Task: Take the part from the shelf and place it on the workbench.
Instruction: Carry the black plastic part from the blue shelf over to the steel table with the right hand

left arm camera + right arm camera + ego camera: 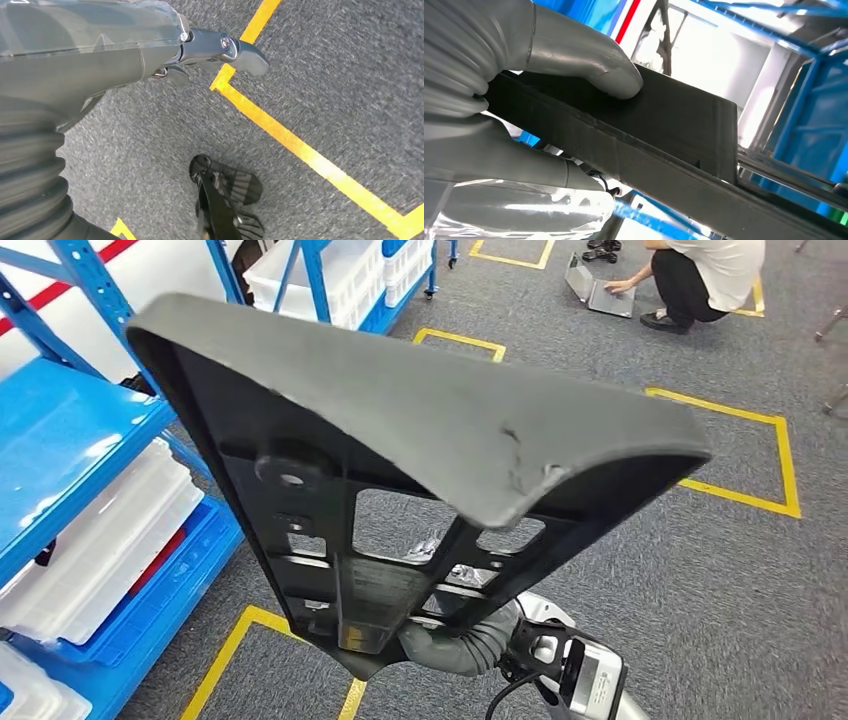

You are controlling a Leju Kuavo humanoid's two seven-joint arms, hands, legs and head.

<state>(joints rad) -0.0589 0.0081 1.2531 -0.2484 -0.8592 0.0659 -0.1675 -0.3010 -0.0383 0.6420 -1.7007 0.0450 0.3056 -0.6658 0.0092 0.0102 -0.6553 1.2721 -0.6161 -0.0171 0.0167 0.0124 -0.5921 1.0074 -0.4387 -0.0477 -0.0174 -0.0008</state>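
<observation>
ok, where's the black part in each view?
Head view: the black part spans the centre, held up from below by the right hand.
Left wrist view: not in it.
Right wrist view: it runs diagonally across the centre, thumb pressed on it.
Shared landmark: blue shelving.

Head view downward; wrist views close

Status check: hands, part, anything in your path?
Right hand grips the dark part. Left hand hangs over carpet, holding nothing. Person crouched ahead on the floor.
</observation>
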